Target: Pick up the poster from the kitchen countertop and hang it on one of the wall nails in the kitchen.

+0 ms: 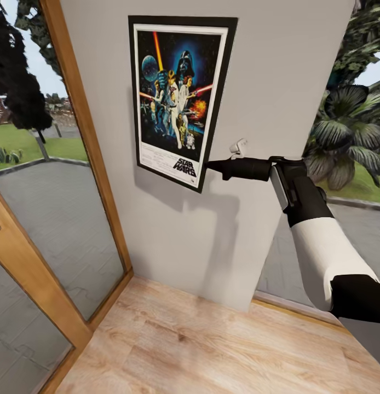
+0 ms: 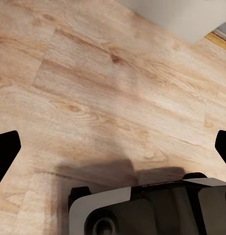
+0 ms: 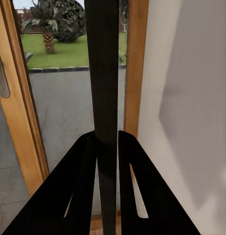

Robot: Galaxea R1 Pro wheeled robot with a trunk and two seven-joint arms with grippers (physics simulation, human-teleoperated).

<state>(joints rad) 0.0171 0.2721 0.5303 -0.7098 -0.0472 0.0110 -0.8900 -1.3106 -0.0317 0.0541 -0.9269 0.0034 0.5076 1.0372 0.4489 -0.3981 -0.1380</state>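
Observation:
The Star Wars poster point(image 1: 176, 98), black-framed with a white border, stands upright against the grey wall point(image 1: 277, 82). My right gripper point(image 1: 211, 165) is shut on the frame's lower right edge. In the right wrist view that edge is a thin dark strip point(image 3: 105, 73) clamped between the two fingers point(image 3: 79, 186). A small white wrist camera point(image 1: 239, 146) sticks out just right of the poster, above the gripper. I cannot tell whether the poster rests on any nail. My left gripper point(image 2: 115, 144) hangs open over the wooden floor. The kitchen countertop is out of view.
A wooden-framed glass door point(image 1: 58, 208) stands to the left of the wall, a glass pane point(image 1: 354, 109) with garden plants behind it to the right. Light wood floor point(image 1: 201, 345) lies below. The robot's base point(image 2: 152, 208) shows under the left gripper.

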